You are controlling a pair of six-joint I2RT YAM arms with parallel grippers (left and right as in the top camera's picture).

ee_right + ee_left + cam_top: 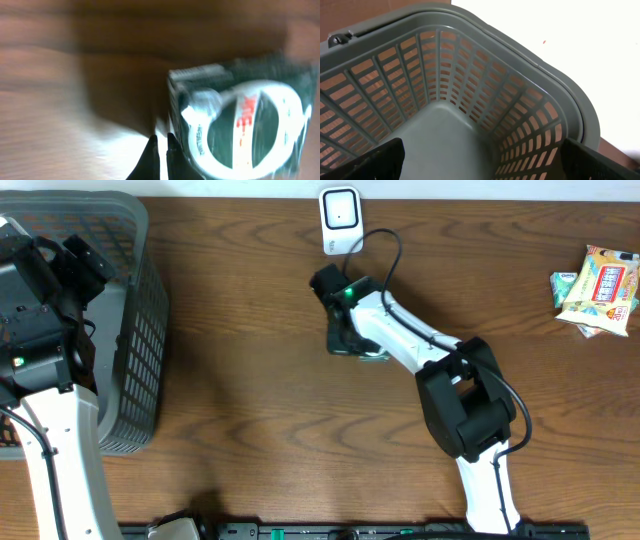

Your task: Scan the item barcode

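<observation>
A dark green packet [245, 125] with a white ring and red print, the item, lies on the wooden table just under the white barcode scanner [339, 215]. In the overhead view the packet [368, 350] shows as a dark shape mostly under my right gripper [345, 330]. In the blurred wrist view my right gripper [162, 150] is shut, its fingertips [151, 152] pinched at the packet's left edge. No barcode can be made out. My left gripper [482, 160] hangs open over the grey basket [445, 125], with nothing between its fingers.
The grey slatted basket [135, 330] fills the table's left end. A yellow snack packet lies at the far right edge. A black cable [395, 250] loops beside my right arm.
</observation>
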